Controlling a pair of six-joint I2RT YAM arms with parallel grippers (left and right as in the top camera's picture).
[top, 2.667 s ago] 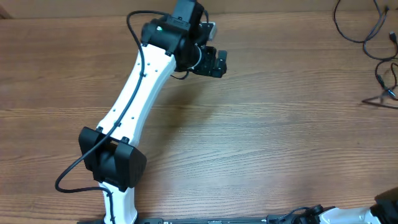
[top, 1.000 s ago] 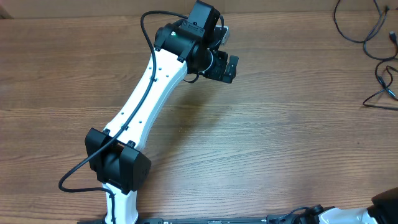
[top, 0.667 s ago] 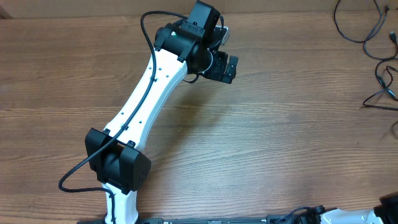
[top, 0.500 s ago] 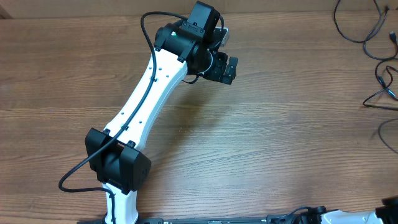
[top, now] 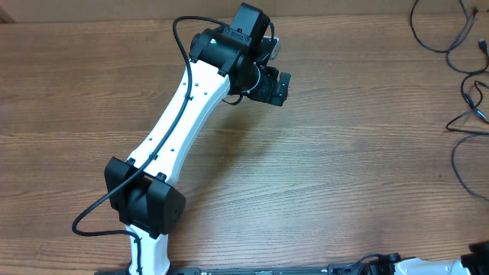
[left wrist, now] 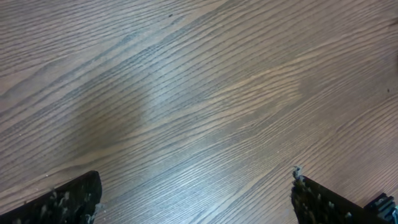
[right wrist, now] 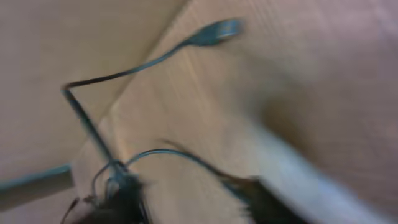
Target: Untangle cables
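Note:
Thin black cables (top: 437, 34) lie at the table's far right, with more strands (top: 467, 103) below them and one loose loop (top: 458, 164) at the right edge. My left gripper (top: 276, 87) hovers over bare wood at the upper middle, far from them. In the left wrist view it (left wrist: 196, 196) is open, with only wood between its fingers (left wrist: 68, 200). The right wrist view is blurred. My right gripper (right wrist: 193, 202) has its fingertips (right wrist: 124, 200) apart, and a thin cable (right wrist: 174, 152) arcs between them. Another cable's plug (right wrist: 217, 28) lies further off.
The white left arm (top: 179, 114) crosses the table diagonally from its black base (top: 141, 202) at the lower left. A thicker black arm wire (top: 92, 218) loops beside that base. A table edge (right wrist: 134, 81) shows in the right wrist view.
A new cable loop has come into view at the right edge of the overhead view, below the other strands. The left arm shifted right earlier and now holds nearly still.

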